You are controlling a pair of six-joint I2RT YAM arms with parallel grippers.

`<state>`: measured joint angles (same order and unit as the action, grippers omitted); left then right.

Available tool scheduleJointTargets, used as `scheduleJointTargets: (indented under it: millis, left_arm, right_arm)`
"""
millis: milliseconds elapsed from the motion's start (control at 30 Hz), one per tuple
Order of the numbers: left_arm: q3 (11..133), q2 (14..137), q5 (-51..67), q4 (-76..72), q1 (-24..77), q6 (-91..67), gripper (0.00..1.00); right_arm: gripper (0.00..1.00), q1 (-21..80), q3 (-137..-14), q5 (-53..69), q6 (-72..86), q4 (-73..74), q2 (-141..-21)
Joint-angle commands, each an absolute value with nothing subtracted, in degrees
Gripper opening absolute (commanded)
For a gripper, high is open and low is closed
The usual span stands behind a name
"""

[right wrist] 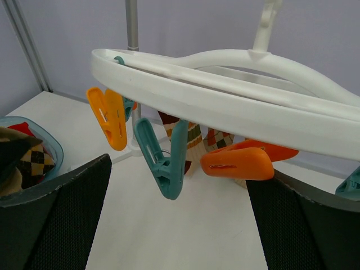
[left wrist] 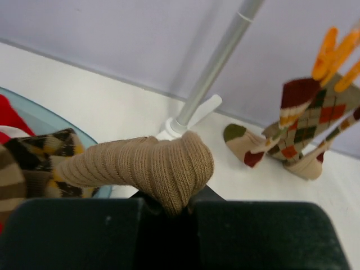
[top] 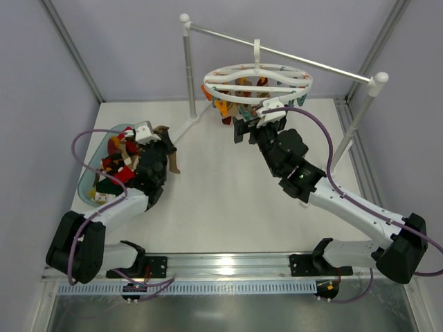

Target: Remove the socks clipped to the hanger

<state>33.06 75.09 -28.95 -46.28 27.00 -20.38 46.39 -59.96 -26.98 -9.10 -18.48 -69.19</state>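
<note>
My left claw (left wrist: 169, 211) clamps a tan sock (left wrist: 140, 166) by the bin (top: 84, 185); right claw (right wrist: 180, 222) gapes under the hanger (right wrist: 225, 98), checked socks (left wrist: 306, 121) next.

BACK OF THE TABLE: A white rail stand (top: 332, 68) spans the rear of the white table (top: 221, 207), its two ball-topped posts upright before pale grey walls (top: 131, 48). To my left, a clear blue tray (top: 88, 188) sits by the table's edge; a metal strip (top: 221, 315) runs along the front.
</note>
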Motion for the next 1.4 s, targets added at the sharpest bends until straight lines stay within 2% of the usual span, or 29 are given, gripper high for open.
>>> scheduleJointTargets:
  millis: [0,133,300,467,600,833,1000,1300,1367]
  left_arm:
    - [33.3,68.6,-25.1,-38.8,18.9,-29.3,0.00]
    - [29.8,60.1,-27.9,-33.7,10.8,-33.6,0.00]
    - [28.6,56.7,-35.2,-33.6,8.2,-33.3,0.00]
    - [25.2,58.4,-44.5,-39.6,8.2,-33.6,0.00]
    - [23.0,65.4,-48.2,-46.1,8.0,-35.3,0.00]
    - [21.4,71.9,-47.3,-46.2,6.5,-41.7,0.00]
    - [19.9,73.7,-43.0,-46.0,0.8,-49.8,0.00]
    - [18.8,78.1,-42.0,-51.4,0.2,-51.2,0.00]
    - [17.9,77.3,-42.1,-51.9,0.2,-50.9,0.12]
  right_arm:
    - [1.00,46.5,-59.9,-28.1,-9.4,-21.1,-67.4]
    - [1.00,46.4,-60.2,-27.7,-9.6,-20.9,-67.7]
    - [1.00,46.4,-60.4,-27.2,-9.6,-20.7,-67.7]
    - [1.00,46.4,-60.3,-26.6,-9.7,-20.6,-67.7]
    - [0.99,46.4,-60.2,-26.7,-9.8,-20.6,-67.6]
    - [0.99,46.4,-59.6,-26.6,-9.8,-20.9,-67.0]
    - [1.00,46.4,-59.6,-26.6,-9.8,-20.9,-67.1]
    - [1.00,46.4,-59.8,-26.6,-9.9,-20.9,-67.5]
    - [1.00,46.4,-59.9,-26.7,-9.9,-20.8,-67.4]
